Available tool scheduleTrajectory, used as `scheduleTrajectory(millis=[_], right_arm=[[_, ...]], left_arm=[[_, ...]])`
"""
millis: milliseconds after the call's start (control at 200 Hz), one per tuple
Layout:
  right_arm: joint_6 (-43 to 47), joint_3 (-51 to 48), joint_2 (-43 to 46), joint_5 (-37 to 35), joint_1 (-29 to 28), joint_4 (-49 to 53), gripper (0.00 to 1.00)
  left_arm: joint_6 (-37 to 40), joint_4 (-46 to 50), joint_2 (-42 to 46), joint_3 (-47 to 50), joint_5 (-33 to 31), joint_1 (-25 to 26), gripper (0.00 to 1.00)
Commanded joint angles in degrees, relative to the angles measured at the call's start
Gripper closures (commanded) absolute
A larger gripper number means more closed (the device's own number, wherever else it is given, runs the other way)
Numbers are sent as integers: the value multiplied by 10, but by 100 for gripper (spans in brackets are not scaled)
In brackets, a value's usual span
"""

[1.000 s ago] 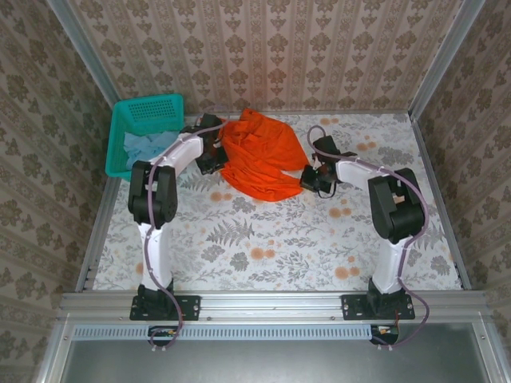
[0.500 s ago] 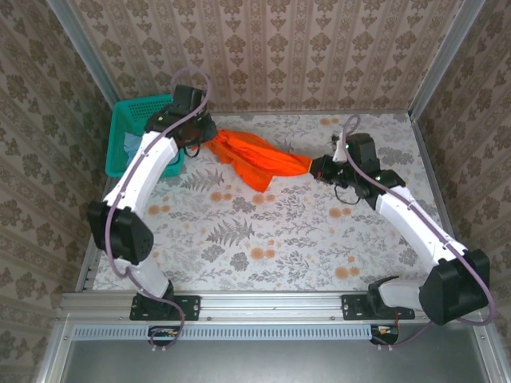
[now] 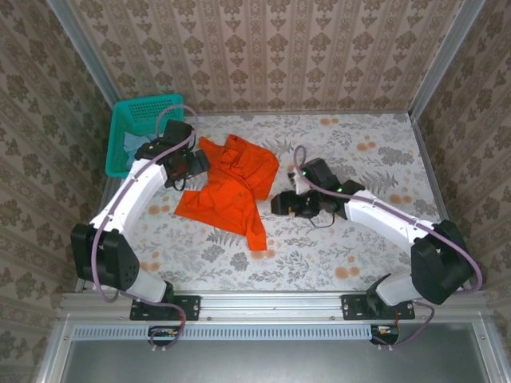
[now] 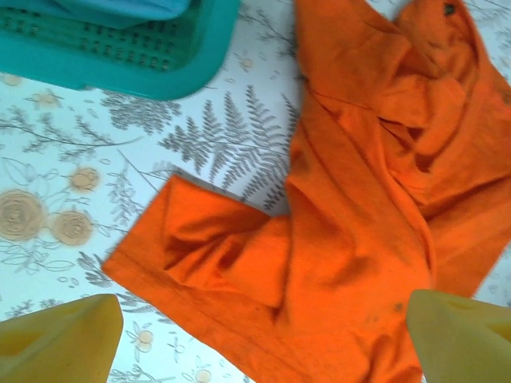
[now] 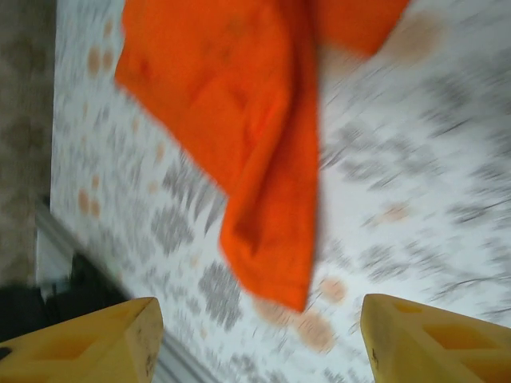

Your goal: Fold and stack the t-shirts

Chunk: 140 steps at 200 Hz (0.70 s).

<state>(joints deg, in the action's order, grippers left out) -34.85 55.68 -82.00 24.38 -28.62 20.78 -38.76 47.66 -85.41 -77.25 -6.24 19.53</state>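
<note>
The bright orange short-sleeved cotton t-shirt point(image 3: 227, 191) lies rumpled on the left half of the fern-and-flower patterned table point(image 3: 359, 239). Its neck end points to the far edge and one narrow strip trails toward the near edge. My left pincer point(image 3: 196, 162) hangs over the shirt's left side with its yellow fingertips point(image 4: 60, 339) wide apart and nothing between them. My right pincer point(image 3: 281, 203) sits just beside the shirt's right side, also parted and empty.

The main danger I see is the cloth itself: it is doubled over in several places, so a pinch could catch two layers at once and drag the shirt into a twist instead of spreading it flat. The trailing strip could also fold under if I pull from the wrong corner. My right wrist view is smeared, so aiming from it invites a miss or a scrape on the table. My left arm works close to the teal plastic mesh basket point(image 3: 148, 105) in the far left corner, where the pale light-blue t-shirt point(image 3: 128, 148) waits, and a careless swing could shove it.

I can read no brand, label or lettering anywhere. A dark speck point(image 4: 449, 9) near the orange neck is too small to tell.
</note>
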Motion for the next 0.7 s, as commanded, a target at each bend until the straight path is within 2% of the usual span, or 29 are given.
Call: scheduleTrajectory(millis=[0, 70, 110, 185, 375, 500, 635, 695], right_arm=[[-44, 51, -54, -63, 54, 0, 35], [-47, 83, -110, -72, 62, 5, 41], [-49, 96, -137, -62, 61, -12, 43], [-58, 123, -190, -47, 49, -32, 44], [-43, 217, -307, -60, 7, 11, 45], [-17, 273, -364, -53, -15, 40, 46], [-19, 305, -402, -61, -19, 66, 54], [-19, 307, -409, -80, -19, 67, 59]], left_arm=[[9, -12, 3, 15, 53, 43, 8], [21, -22, 0, 33, 92, 63, 9], [37, -31, -2, 43, 122, 90, 9], [61, -28, -8, 61, 151, 117, 9], [86, -51, -35, 140, 195, 152, 6], [93, -77, -87, 162, 212, 173, 7], [89, -101, -142, 159, 225, 195, 17], [89, -93, -163, 154, 200, 201, 31]])
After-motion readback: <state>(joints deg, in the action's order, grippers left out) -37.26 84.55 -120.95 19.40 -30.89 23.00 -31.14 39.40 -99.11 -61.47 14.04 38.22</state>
